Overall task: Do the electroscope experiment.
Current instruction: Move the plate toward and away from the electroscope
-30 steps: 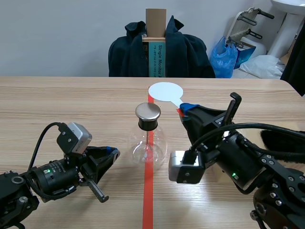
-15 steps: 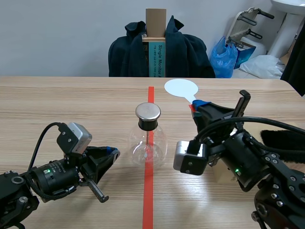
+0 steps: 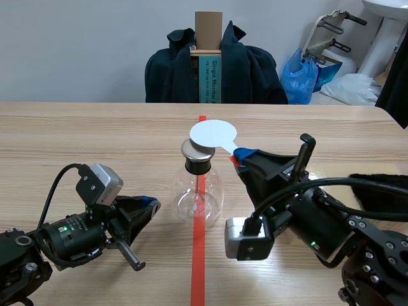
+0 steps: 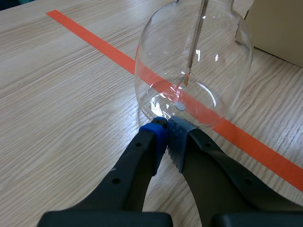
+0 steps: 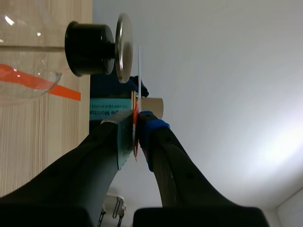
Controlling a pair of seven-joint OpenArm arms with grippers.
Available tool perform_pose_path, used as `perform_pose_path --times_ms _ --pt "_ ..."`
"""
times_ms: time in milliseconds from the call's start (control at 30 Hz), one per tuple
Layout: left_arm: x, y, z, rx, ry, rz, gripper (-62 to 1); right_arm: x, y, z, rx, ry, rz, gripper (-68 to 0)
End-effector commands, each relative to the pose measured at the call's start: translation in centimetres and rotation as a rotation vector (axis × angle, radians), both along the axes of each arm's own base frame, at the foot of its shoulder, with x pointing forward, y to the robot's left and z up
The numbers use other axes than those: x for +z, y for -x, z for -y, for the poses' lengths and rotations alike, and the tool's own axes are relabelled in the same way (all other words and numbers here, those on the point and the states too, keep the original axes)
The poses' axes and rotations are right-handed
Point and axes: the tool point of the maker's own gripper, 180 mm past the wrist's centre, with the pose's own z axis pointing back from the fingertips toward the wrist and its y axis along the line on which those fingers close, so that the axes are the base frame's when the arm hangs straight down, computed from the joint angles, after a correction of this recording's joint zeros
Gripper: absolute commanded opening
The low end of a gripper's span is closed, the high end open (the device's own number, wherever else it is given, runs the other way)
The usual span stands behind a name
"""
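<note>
A clear glass flask electroscope (image 3: 198, 194) with a black stopper and a metal cap (image 3: 197, 150) stands on the red tape line at the table's middle. My right gripper (image 3: 238, 155) is shut on the handle of a white round paddle (image 3: 213, 134), whose disc hovers just over the metal cap. In the right wrist view the paddle (image 5: 139, 71) is seen edge-on, close beside the cap (image 5: 124, 47). My left gripper (image 4: 166, 126) is shut on nothing, its tips right at the foot of the flask (image 4: 191, 71). Inside hangs a thin foil strip (image 4: 189, 71).
A dark jacket (image 3: 213, 67) hangs over a chair behind the table with a cardboard box (image 3: 208, 30). A blue bag (image 3: 301, 76) and white items stand at the back right. A pale wooden block (image 4: 279, 28) lies to the right of the flask.
My right gripper swung the paddle away to the right and farther back, then brought it left again so the disc now sits over the metal cap. The left arm has not moved.
</note>
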Motion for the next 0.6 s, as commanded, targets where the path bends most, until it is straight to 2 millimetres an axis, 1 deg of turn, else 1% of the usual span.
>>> perform_pose_path --times_ms 0,200,567 --pt "1.03 -0.56 0.05 0.003 0.021 0.03 -57.9 1.16 -0.34 0.25 0.013 0.01 0.049 -66.9" --pt "1.03 -0.56 0.05 0.003 0.021 0.03 -57.9 1.14 0.16 -0.24 0.051 0.019 0.058 -66.9" --pt "1.03 -0.56 0.05 0.003 0.021 0.03 -57.9 1.15 0.18 -0.26 0.054 0.019 0.059 -66.9"
